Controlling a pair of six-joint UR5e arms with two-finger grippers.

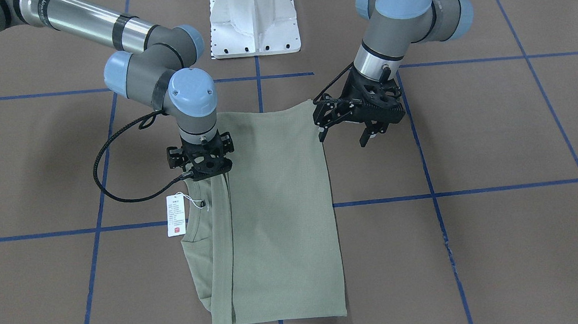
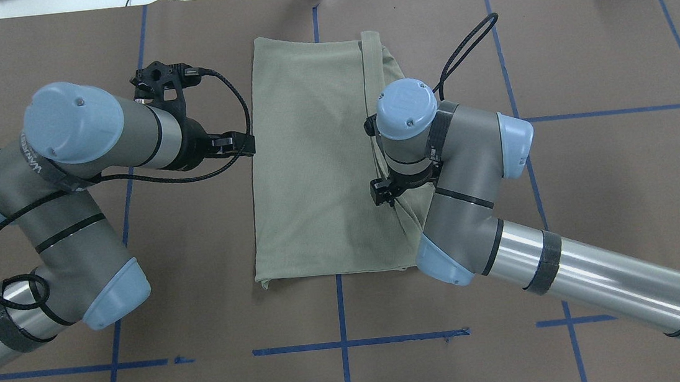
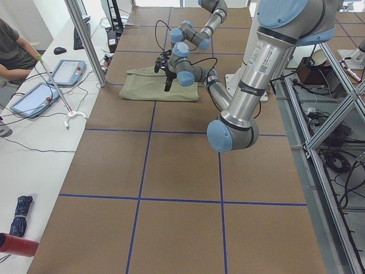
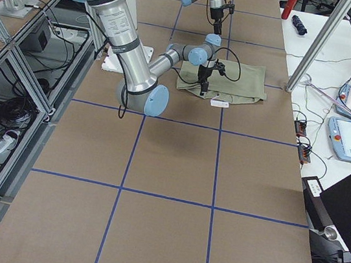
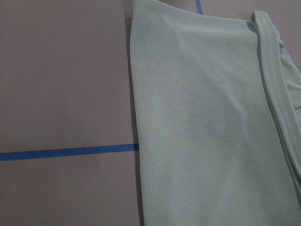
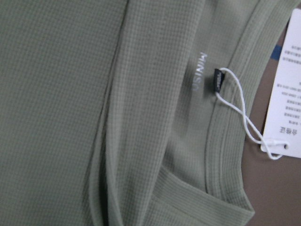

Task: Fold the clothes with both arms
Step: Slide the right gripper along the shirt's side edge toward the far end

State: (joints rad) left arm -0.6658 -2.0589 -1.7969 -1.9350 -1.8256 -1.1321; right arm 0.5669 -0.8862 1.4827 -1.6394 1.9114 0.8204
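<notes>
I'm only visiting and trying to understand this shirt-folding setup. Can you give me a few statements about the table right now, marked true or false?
1. The shirt lies flat on the table, folded into a long rectangle. True.
2. The white hang tag is tucked out of sight under the shirt. False: it lies in the open on the table beside the collar, on its string.
3. The left gripper is lifting the shirt off the table. False: it is open beside the shirt's edge, with nothing between its fingers.
4. The right gripper is over the shirt near the collar. True.
</notes>
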